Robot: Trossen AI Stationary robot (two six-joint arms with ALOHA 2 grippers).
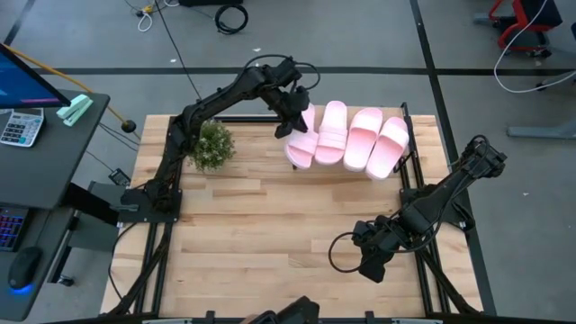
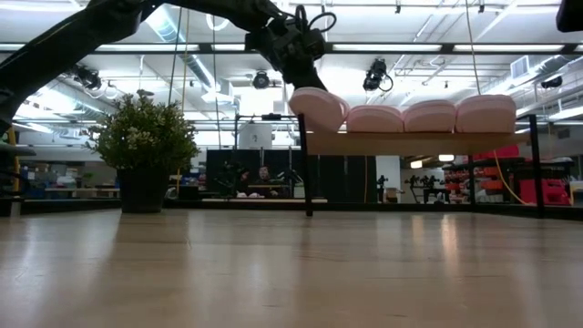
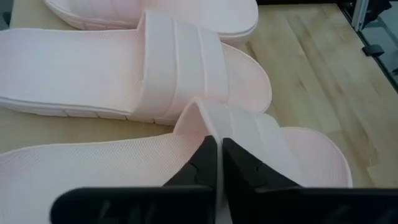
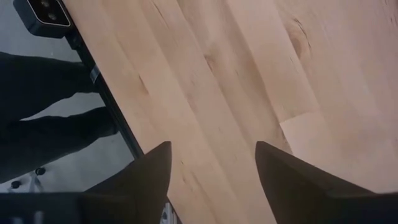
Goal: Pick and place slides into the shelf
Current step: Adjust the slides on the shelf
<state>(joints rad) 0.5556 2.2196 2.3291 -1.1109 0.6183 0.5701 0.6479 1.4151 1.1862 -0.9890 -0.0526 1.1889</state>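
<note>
Four pale pink slides lie side by side on the shelf (image 2: 410,143) at the table's far right. My left gripper (image 1: 295,124) is shut on the leftmost slide (image 1: 301,149), which sits askew and tilted at the shelf's left end (image 2: 317,107). The other three slides (image 1: 364,139) lie flat on the board beside it. My right gripper (image 1: 369,268) hangs open above bare tabletop near the right front, and nothing is between its fingers (image 4: 211,168). My left gripper pinches the wide strap of the leftmost slide at its edge (image 3: 205,121) between its two fingers. The fingers slant down at it from the table's far left. The slide is tilted, one end raised over the shelf's left end (image 2: 310,98).
A small potted plant (image 1: 211,144) stands at the far left of the table, close to my left arm. The shelf's thin black uprights (image 2: 303,169) stand at its ends. The wide plank tabletop (image 1: 270,225) stretches between the two arms.
</note>
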